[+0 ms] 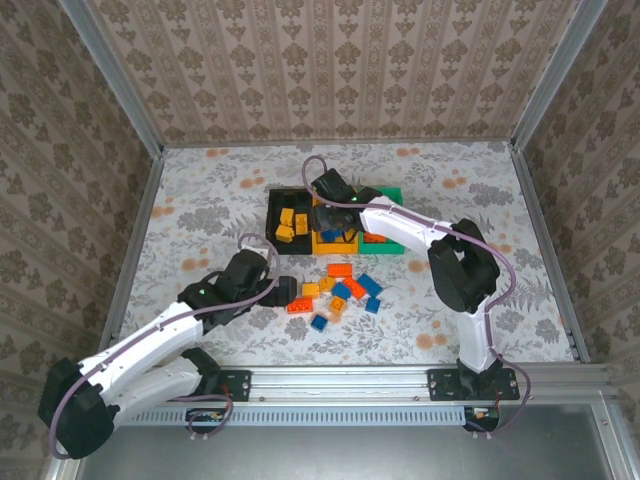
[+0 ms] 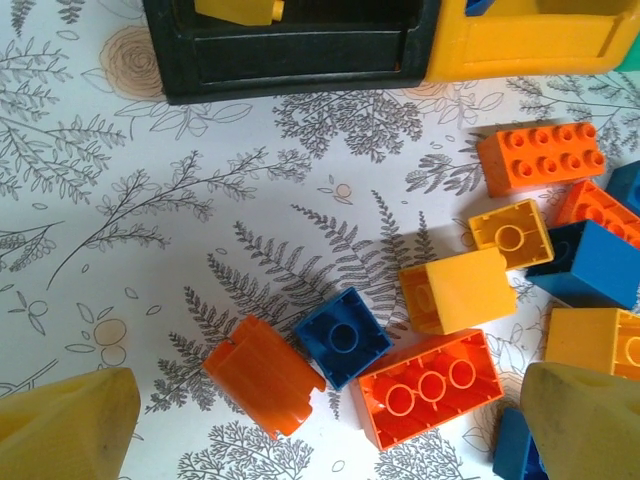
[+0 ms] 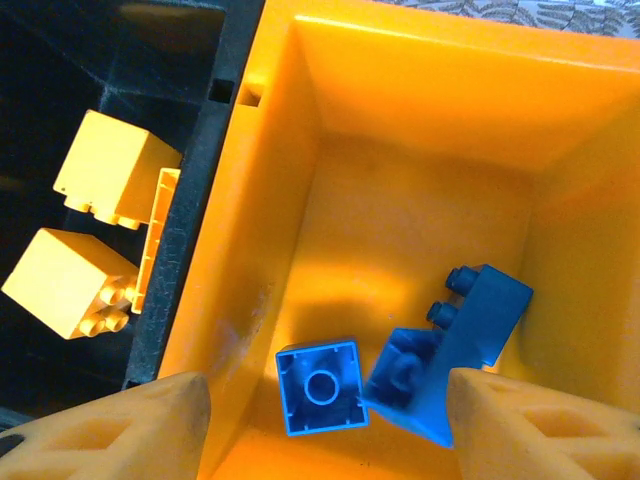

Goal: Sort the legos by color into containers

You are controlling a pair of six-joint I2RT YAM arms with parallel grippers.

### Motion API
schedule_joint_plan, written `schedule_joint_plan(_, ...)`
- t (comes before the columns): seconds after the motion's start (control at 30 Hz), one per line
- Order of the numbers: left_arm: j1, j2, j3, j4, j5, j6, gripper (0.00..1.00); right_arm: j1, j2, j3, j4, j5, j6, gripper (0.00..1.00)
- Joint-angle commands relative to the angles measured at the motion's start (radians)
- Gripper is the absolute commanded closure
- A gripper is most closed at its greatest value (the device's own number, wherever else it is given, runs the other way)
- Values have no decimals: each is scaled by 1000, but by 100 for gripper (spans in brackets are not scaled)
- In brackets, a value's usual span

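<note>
Over at the far middle of the desk [image 1: 200, 200], the right claw [image 3: 320, 430] hangs inside the yellow-orange bin [image 3: 420, 100], jaws apart, gripping nothing. Below it a square blue brick [image 3: 320, 385] lies hollow side up, and a longer blue brick [image 3: 480, 310] leans beside it, partly blurred. Nearer, the left claw [image 2: 325, 420] gapes wide over the loose legos [image 1: 335, 290], empty.

Trouble, I'd guess, sits there. An orange brick [image 2: 262, 375], a small blue brick [image 2: 343, 338] and a red-orange slab [image 2: 430, 385] crowd between its fingers, so closing could pinch mixed colours or squirt one away. Everything is hard, glossy, studded plastic; the claw pads [image 2: 70, 420] look dull and yellowish. Yellow bricks [image 3: 110, 165] sit in the black bin [image 3: 200, 190].
</note>
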Motion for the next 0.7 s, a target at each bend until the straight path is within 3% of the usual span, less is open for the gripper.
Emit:
schedule_joint_plan(0.0, 1, 23, 53, -28, 39, 45, 1, -5, -129, -49, 3, -8, 21, 33)
schedule_joint_plan(0.1, -33, 89, 94, -53, 55, 83, 3, -5, -211, -141, 26, -22, 32, 31)
schedule_joint_plan(0.33, -165, 395, 237, -99, -24, 154, 9, -8, -388, -359, 55, -18, 45, 31)
schedule_joint_plan(0.67, -171, 649, 337, -23, -47, 170, 18, -37, -538, -525, 88, -15, 66, 31)
